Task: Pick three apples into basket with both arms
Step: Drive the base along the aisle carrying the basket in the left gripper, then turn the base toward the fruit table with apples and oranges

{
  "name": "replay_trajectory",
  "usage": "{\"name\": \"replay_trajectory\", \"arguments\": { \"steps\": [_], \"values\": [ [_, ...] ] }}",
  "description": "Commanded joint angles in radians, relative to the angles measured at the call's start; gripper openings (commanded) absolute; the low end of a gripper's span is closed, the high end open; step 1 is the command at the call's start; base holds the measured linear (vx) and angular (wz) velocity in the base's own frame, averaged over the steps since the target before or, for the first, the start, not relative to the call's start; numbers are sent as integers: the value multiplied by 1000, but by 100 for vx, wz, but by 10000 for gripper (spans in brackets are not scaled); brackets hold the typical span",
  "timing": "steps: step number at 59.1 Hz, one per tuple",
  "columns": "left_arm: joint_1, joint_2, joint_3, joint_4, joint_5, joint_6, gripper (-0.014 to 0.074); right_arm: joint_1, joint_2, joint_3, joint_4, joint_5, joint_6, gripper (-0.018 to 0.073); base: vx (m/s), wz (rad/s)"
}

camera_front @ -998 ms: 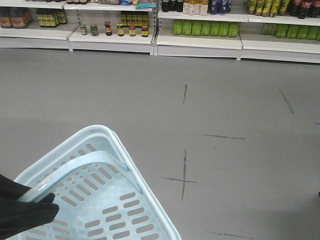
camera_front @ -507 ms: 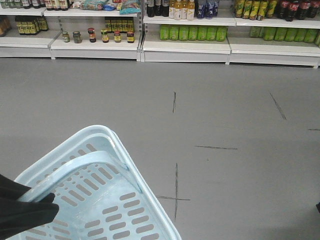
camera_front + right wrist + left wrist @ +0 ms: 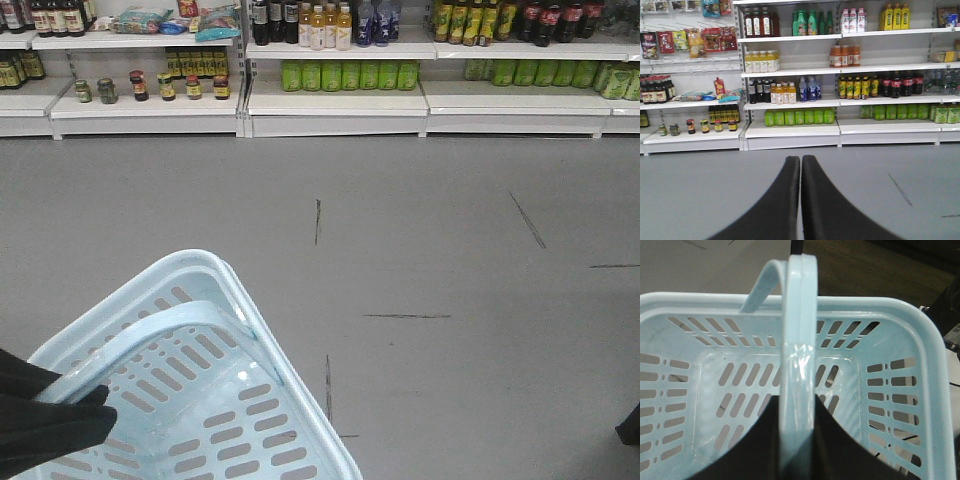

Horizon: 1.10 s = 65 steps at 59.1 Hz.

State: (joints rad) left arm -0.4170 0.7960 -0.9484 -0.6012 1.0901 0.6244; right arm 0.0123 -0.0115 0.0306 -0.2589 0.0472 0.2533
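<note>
Basket [image 3: 252, 330], pale blue, slotted sides: near left above grey floor [image 3: 450, 250], swing handle [image 3: 800, 340] upright and clamped in left end effector [image 3: 798, 407]; right end effector [image 3: 800, 167], fingers pressed together, faces far stocked shelves [image 3: 790, 131].

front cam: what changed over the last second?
The stocked white store shelves and the black floor marks slid down and left in the front view, so the base seems to be moving. Unchanged: the left gripper stays clamped on the swing handle of the pale blue slotted plastic basket, same spot in frame.
</note>
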Motion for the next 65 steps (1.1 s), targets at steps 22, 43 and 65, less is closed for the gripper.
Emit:
{"name": "replay_trajectory", "arguments": {
  "steps": [22, 43, 65],
  "values": [
    [-4, -6, -32, -58, -69, -4, -6, -4, -11, 11, -11, -76, -7, -5, 21, -32],
    [-4, -6, -32, -58, -69, -4, -6, -4, -11, 11, -11, -76, -7, -5, 18, -57],
    [-4, -6, -32, -58, -69, -4, -6, -4, -11, 11, -11, -76, -7, -5, 15, -59]
  ]
}}
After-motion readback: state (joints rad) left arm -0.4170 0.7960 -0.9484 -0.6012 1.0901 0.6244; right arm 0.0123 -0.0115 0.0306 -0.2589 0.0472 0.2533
